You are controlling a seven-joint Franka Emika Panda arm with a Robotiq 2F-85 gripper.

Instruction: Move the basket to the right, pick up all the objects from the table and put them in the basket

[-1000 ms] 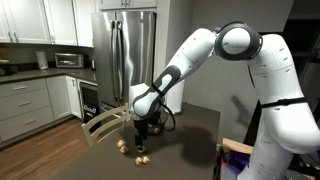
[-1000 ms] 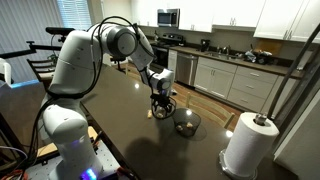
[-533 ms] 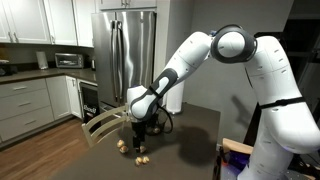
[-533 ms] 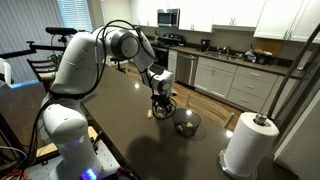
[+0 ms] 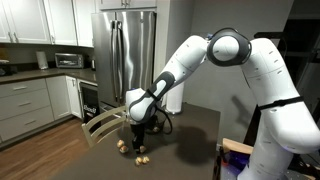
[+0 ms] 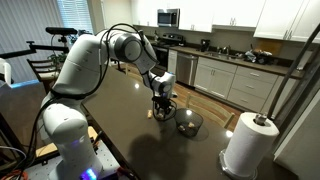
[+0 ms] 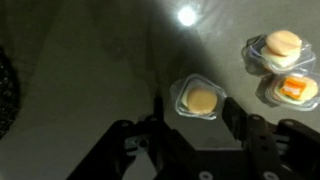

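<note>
Over the bench (image 7: 90,60): tool straddles one tan object

Wrist view: tool (image 7: 195,118) jaws apart, flanking a tan object (image 7: 201,99) at 12 o'clock; contact unclear. Best to keep it centred, pinch gently and lift straight up. Two more objects (image 7: 279,46) lie at 1–2 o'clock. Dark mesh at the 9 o'clock edge is likely the basket (image 7: 4,90). Only an exterior view shows the basket (image 6: 186,123) whole, just beside the tool at 4 o'clock.

Domestic kitchen. Fittings: stainless refrigerator (image 5: 125,50), white cabinets (image 5: 25,20), counter microwave (image 5: 69,60), built-in oven (image 5: 88,97), wood floor (image 5: 40,145), paper towel roll (image 6: 245,145).
</note>
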